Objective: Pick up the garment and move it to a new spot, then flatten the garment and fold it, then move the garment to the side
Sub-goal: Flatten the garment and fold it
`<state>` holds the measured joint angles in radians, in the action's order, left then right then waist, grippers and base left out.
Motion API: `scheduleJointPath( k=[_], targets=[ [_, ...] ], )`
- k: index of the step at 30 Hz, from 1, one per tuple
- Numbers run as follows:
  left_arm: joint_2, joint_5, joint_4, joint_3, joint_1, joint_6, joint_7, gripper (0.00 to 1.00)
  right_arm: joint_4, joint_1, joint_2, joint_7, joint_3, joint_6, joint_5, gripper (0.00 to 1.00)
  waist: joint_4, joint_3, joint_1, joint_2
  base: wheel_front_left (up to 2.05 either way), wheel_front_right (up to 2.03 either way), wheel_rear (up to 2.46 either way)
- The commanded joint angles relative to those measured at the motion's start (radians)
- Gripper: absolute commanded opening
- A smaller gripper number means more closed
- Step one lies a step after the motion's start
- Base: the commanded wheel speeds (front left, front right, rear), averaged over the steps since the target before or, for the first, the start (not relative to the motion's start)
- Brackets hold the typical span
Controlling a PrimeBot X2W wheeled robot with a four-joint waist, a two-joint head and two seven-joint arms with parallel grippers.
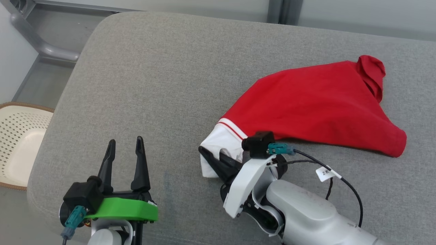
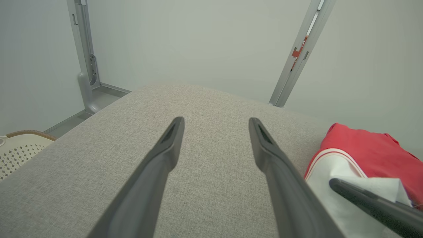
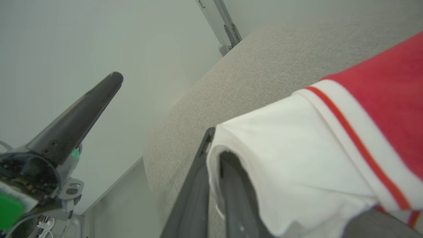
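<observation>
One-handed, with right end effector (image 1: pixel 204 152) clamped on white cuff (image 1: pixel 221 139) of garment (image 1: pixel 316 105) toward front edge of cushion (image 1: pixel 170 68), left end effector (image 1: pixel 125 144) spread idle near front-left corner, move quickly and low with red cloth staying on cushion, then let go at once.

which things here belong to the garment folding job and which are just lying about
Job: red and white garment, right gripper shut on its white edge, left gripper open over the grey cushion.
Lying about: cream perforated basket beside the cushion, grey metal frame behind it.
</observation>
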<state>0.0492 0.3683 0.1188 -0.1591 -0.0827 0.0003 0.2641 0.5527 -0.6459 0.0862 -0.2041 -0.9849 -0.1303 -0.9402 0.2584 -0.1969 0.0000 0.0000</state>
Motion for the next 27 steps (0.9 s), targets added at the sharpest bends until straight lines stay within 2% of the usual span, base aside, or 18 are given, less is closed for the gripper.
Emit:
scheduleJointPath(
  k=[1, 6, 7, 8, 9, 13, 19, 22, 27],
  targets=[
    [0.003, -0.005, -0.006, 0.009, 0.001, -0.002, 0.0, 1.0, -0.01, 0.014, -0.008, -0.007, -0.016, -0.001, -0.019, 0.0, 0.0, 0.002, 0.0, 0.0, 0.0, 0.0, 0.0],
    [0.003, -0.007, -0.009, 0.016, 0.007, 0.001, 0.0, 1.0, 0.015, 0.015, -0.022, -0.015, -0.058, -0.001, -0.03, 0.0, -0.003, 0.005, 0.0, 0.0, 0.0, 0.0, 0.0],
    [0.003, -0.007, -0.009, 0.015, 0.009, 0.0, 0.0, 1.0, 0.032, 0.013, -0.023, -0.013, -0.07, -0.001, -0.023, 0.11, -0.004, 0.006, 0.0, 0.0, 0.0, 0.0, 0.0],
    [0.003, -0.006, -0.008, 0.014, 0.009, 0.0, 0.0, 1.0, 0.044, 0.011, -0.024, -0.012, -0.079, -0.001, -0.019, 0.43, -0.004, 0.006, 0.0, 0.0, 0.0, 0.0, 0.0],
    [0.003, -0.005, -0.008, 0.013, 0.01, -0.001, 0.0, 1.0, 0.055, 0.01, -0.026, -0.015, -0.086, -0.001, -0.016, 1.0, -0.006, 0.007, 0.0, 0.0, 0.0, 0.0, 0.0],
    [0.003, -0.004, -0.009, 0.012, 0.015, 0.002, 0.0, 1.0, 0.075, 0.029, -0.021, -0.019, -0.111, -0.001, -0.031, 1.0, -0.017, 0.012, 0.0, 0.0, 0.0, 0.0, 0.0],
    [0.003, -0.008, -0.01, 0.018, 0.023, 0.001, 0.0, 1.0, 0.063, 0.075, 0.034, -0.038, -0.096, -0.001, -0.048, 1.0, -0.054, 0.026, 0.0, 0.0, 0.0, 0.0, 0.0],
    [0.003, -0.011, -0.011, 0.019, 0.03, 0.0, 0.0, 1.0, 0.041, 0.105, 0.073, -0.052, -0.047, -0.001, -0.052, 1.0, -0.077, 0.032, 0.0, 0.0, 0.0, 0.0, 0.0],
    [0.003, -0.018, -0.009, 0.019, 0.039, -0.005, 0.0, 1.0, -0.018, 0.142, 0.144, -0.061, 0.105, -0.001, -0.008, 1.0, -0.118, 0.043, 0.0, 0.0, 0.0, 0.0, 0.0]
  ],
)
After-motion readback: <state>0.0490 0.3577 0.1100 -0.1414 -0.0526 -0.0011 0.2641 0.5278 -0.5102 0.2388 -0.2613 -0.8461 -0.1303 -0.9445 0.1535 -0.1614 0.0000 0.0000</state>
